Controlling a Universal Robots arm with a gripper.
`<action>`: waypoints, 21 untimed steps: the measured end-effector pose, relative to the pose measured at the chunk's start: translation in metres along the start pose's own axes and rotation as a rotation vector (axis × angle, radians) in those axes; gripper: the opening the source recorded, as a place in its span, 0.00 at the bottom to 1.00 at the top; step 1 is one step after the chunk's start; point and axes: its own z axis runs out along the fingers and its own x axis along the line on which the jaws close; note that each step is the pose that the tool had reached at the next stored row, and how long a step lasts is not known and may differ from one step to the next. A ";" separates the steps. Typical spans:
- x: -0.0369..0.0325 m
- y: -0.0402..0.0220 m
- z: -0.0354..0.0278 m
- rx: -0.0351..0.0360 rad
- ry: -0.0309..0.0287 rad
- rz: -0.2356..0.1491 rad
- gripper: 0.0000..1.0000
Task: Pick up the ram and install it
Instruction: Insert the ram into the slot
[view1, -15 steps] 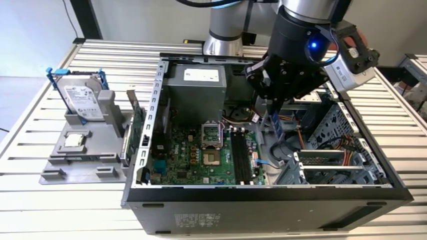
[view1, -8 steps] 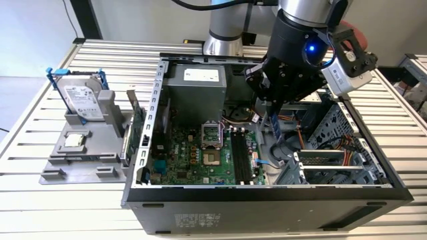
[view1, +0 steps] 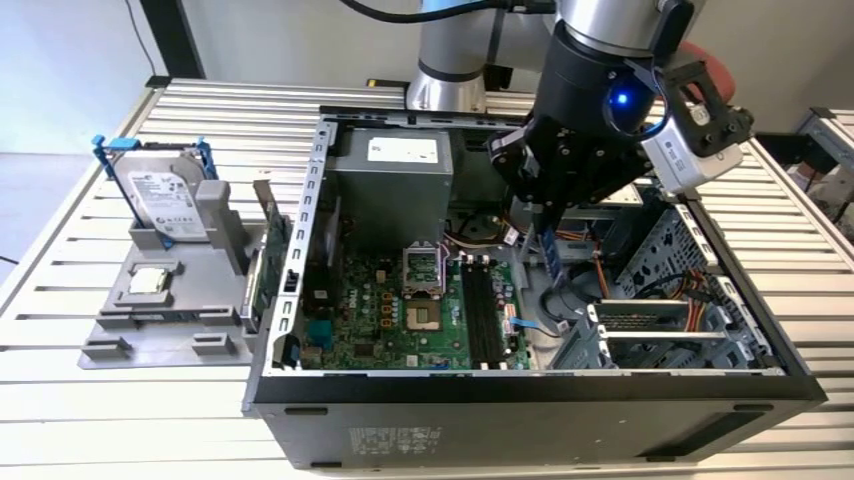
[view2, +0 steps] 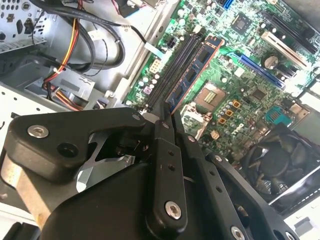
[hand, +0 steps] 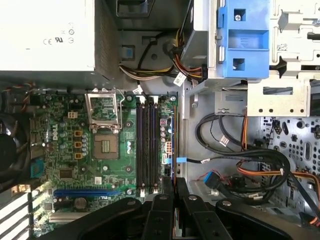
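My gripper hangs inside the open computer case, shut on the ram, a slim dark blue stick held on edge. In the second wrist view the ram runs out from the closed fingertips, showing black chips and an orange lower edge. It hovers beside the black memory slots, on the side nearer the cables. In the first wrist view the ram is edge-on, just beside the slots, and the gripper clamps its near end.
The green motherboard has a CPU socket next to the slots. A grey power supply, cable bundles and a drive cage crowd the case. Outside, a hard drive and a green card stand upright.
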 end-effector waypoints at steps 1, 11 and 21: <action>0.0000 0.0000 0.0006 0.0001 0.0000 0.000 0.00; 0.0002 0.0001 0.0070 0.0005 0.0000 0.011 0.00; 0.0011 0.0008 0.0189 0.0004 -0.0015 0.016 0.00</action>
